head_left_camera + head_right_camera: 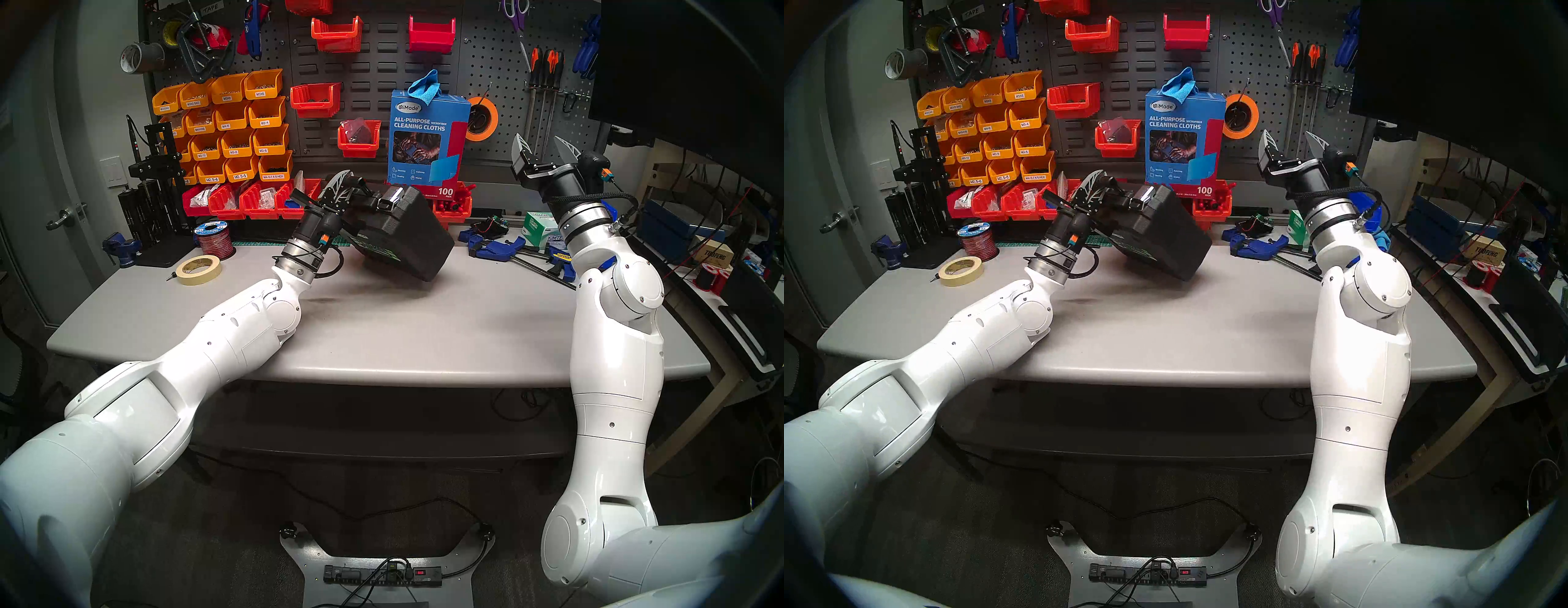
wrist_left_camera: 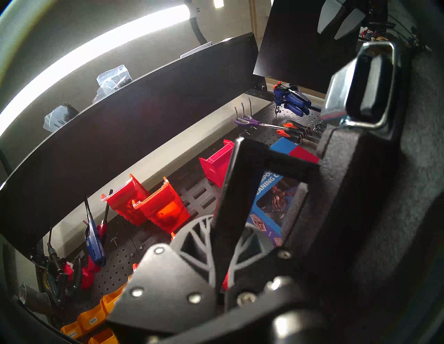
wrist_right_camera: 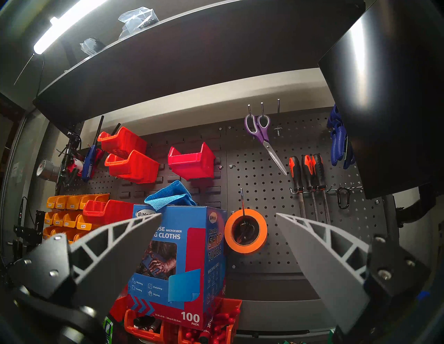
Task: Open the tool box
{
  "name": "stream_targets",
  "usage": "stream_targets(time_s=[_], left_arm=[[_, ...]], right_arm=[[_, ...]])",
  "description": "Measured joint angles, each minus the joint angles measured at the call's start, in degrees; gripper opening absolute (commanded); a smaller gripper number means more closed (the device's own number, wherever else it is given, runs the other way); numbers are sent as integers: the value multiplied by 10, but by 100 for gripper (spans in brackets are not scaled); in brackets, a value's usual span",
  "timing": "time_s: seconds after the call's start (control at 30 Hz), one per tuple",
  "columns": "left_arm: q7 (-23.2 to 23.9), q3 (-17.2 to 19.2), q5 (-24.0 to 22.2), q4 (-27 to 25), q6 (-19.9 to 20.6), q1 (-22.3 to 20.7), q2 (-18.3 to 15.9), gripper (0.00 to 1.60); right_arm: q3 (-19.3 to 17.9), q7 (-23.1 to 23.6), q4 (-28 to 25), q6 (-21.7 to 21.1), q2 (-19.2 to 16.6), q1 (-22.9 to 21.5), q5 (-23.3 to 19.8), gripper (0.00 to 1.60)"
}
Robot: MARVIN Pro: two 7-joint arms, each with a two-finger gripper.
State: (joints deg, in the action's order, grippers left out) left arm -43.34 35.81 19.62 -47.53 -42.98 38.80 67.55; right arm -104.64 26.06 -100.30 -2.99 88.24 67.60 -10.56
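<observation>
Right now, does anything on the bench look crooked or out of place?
Yes: the tool box is tipped up on one corner, not flat on the table, because the left end effector is shut on its handle.

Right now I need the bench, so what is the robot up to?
The left gripper is shut on the handle of a black tool box and has it tilted up on one corner on the table. A silver latch looks fastened. The right gripper hangs open in the air, empty.
</observation>
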Motion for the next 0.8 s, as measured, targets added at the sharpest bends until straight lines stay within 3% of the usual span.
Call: stream_targets(time_s=[0.53,0.8], left_arm=[[11,6,-16,-82,40,18,-1,0],[4,28,-39,-123,85,33,-11,0]], right_arm=[[2,-3,2,1,-3,0,-4,160],[4,-5,2,1,-5,0,-5,160]])
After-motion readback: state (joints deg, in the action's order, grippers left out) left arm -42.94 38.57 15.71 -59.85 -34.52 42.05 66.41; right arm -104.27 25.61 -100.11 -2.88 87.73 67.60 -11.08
